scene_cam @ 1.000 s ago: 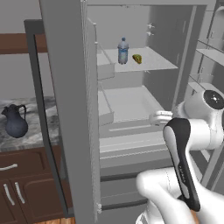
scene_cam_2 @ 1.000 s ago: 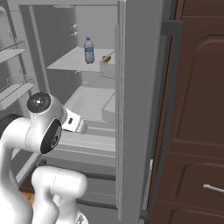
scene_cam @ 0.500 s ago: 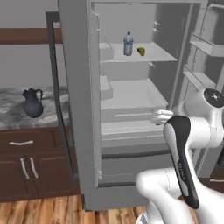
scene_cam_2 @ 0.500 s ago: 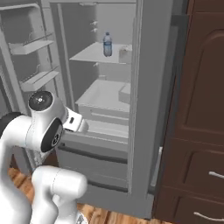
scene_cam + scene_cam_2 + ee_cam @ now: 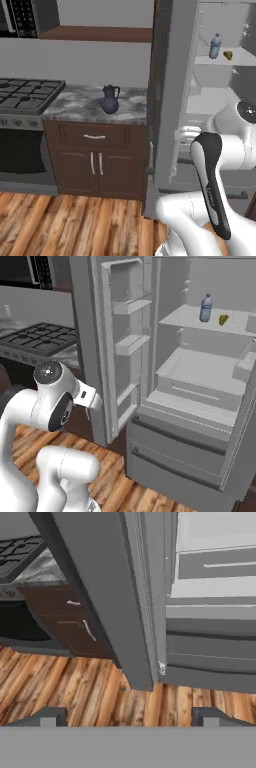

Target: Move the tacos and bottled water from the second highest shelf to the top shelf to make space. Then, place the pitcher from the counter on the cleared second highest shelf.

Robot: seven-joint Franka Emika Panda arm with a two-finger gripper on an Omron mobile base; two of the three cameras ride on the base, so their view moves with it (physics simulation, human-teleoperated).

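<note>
We see our gripper (image 5: 128,716) spread wide and empty, facing the fridge door's edge; the pitcher (image 5: 109,99) sits on the counter (image 5: 80,103) left of the fridge, bottled water (image 5: 205,308) beside the tacos (image 5: 223,319) inside

A black gas stove (image 5: 27,95) at nine o'clock, dark cabinets (image 5: 95,162) at centre, over a wood-plank floor (image 5: 70,225) at six o'clock.

No legible text on anything here
</note>
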